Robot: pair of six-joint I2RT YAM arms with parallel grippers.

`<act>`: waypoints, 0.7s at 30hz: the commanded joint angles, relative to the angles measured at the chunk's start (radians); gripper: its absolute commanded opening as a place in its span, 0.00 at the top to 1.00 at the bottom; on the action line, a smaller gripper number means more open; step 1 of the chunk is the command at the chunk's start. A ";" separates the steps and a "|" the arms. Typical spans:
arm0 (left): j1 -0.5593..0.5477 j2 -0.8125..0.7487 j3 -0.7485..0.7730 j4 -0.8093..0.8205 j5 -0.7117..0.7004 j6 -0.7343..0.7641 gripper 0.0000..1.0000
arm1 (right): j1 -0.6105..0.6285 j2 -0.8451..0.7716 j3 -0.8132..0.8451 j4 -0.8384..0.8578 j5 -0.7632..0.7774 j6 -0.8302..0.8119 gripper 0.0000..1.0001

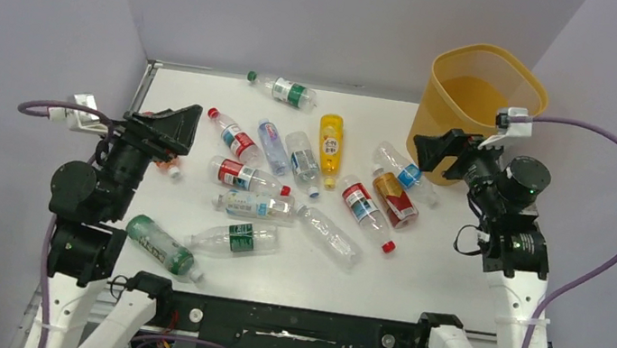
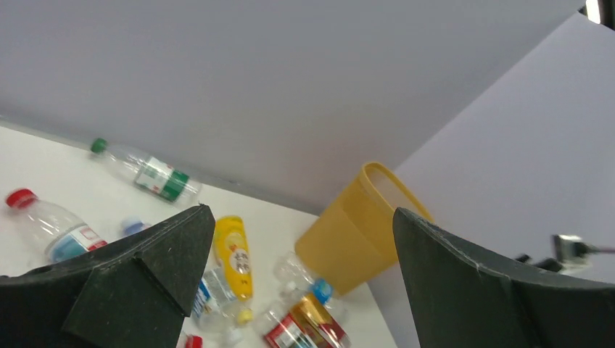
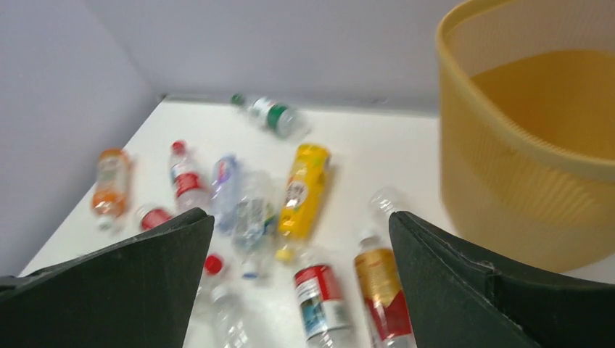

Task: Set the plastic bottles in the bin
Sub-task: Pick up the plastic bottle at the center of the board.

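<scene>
The left end effector (image 1: 183, 131) and the right end effector (image 1: 431, 155) were held with jaws wide apart, nothing clamped. The plastic bottles (image 1: 330, 145) were scattered lying flat on the tabletop (image 1: 429, 264). The bin (image 1: 441, 111) was positioned upright at the far right corner.

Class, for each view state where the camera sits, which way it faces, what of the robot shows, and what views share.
Top external: above and behind the arm bases, looking down on the table, plastic bottles and bin; both arms, left gripper and right gripper open.
Left wrist: on the left arm, facing the far right corner; its two fingers show.
Right wrist: on the right arm, facing far-left across the table; its fingers show.
Shared: all three show the bin, the yellow bottle and the green-capped bottle.
</scene>
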 commanded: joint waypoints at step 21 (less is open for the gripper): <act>-0.004 -0.024 -0.403 0.485 0.666 -0.489 0.02 | 0.520 0.256 0.045 -0.409 0.352 -0.029 0.02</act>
